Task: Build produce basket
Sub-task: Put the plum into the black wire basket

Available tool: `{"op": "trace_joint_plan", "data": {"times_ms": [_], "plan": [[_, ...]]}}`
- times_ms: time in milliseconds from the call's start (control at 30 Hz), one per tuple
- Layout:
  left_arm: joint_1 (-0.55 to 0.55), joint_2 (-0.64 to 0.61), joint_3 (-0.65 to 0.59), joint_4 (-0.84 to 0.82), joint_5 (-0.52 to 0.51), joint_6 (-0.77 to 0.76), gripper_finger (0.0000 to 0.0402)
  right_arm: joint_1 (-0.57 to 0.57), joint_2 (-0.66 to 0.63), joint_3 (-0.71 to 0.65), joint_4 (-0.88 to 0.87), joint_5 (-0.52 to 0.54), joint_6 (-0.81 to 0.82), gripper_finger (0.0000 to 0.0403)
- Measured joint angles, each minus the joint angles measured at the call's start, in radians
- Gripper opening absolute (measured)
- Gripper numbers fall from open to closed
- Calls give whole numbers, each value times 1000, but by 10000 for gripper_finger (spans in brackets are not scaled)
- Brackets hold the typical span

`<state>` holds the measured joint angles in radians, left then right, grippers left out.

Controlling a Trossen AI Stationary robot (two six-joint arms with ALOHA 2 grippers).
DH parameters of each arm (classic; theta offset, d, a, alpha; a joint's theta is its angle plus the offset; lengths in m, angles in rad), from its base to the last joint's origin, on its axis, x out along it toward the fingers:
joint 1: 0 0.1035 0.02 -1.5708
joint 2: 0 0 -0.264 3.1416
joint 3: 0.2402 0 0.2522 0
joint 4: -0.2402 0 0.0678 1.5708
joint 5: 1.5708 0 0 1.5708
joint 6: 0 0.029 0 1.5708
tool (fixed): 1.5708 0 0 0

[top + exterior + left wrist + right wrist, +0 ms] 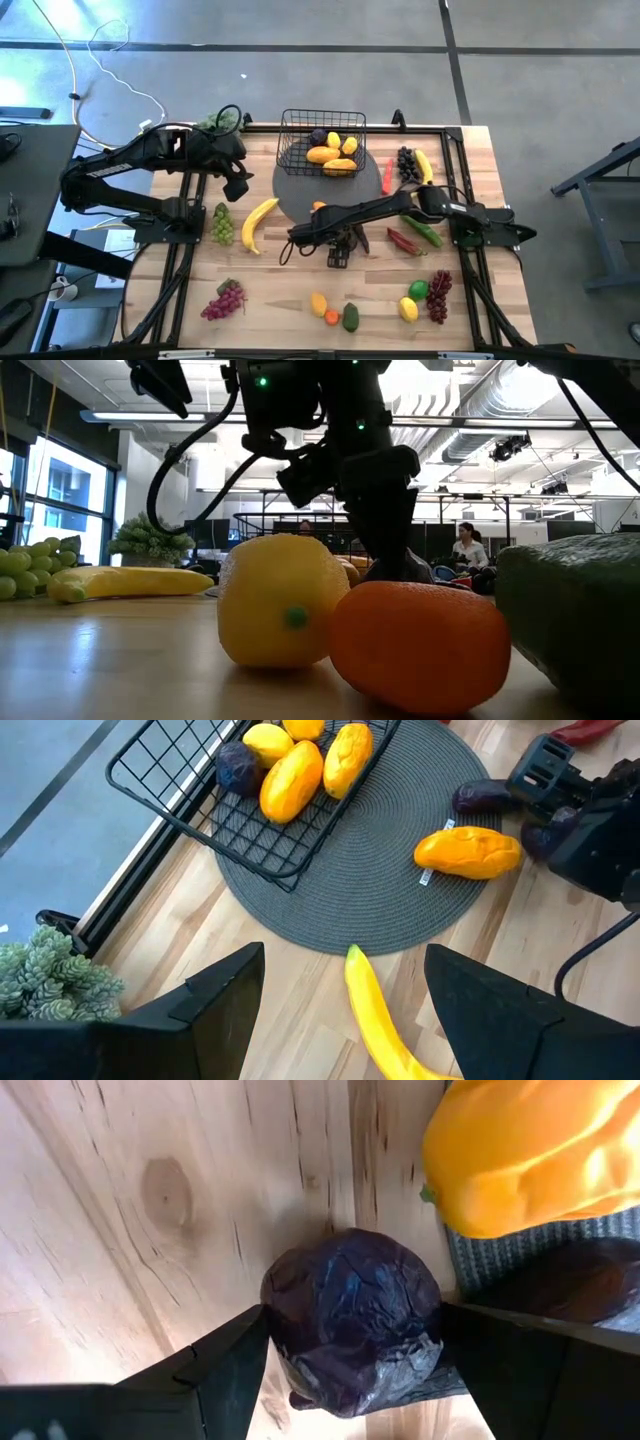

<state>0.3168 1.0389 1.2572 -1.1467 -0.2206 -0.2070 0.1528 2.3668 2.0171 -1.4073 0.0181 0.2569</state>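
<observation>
R gripper [350, 1342] hung low over table by front edge of round mat [400, 910], fingers spread wide either side of dark purple crinkled fruit [350, 1315], not yet closed on it. Orange mango [530, 1150] just beside. Fruit looked light, hollow plastic, glossy, prob. slippery; best pinched across widest middle. Wire basket [292, 150] on mat's far side held mangoes, lemon, purple piece. L gripper [345, 995] open, empty, above banana [257, 222]. Small tag under mango, unreadable.

The left arm reaches in from the left side, its left gripper [238, 185] raised above the surface with fingers [215, 995] spread wide. The right arm stretches leftward across the middle, its right gripper [340, 250] pointed down at the surface, fingers [225, 1365] apart.
</observation>
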Motion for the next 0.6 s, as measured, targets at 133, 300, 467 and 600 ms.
{"op": "trace_joint_plan", "data": {"times_ms": [133,300,467,600], "plan": [[0,0,0,0,0,0,266,-1,15,1,-9,-12,-3,254],[0,0,0,0,0,0,266,-1,17,-1,-3,-16,17,217],[0,0,0,0,0,0,266,-2,18,-3,4,-28,27,176],[0,0,0,-1,0,0,266,-2,18,-3,3,-38,34,155]]}}
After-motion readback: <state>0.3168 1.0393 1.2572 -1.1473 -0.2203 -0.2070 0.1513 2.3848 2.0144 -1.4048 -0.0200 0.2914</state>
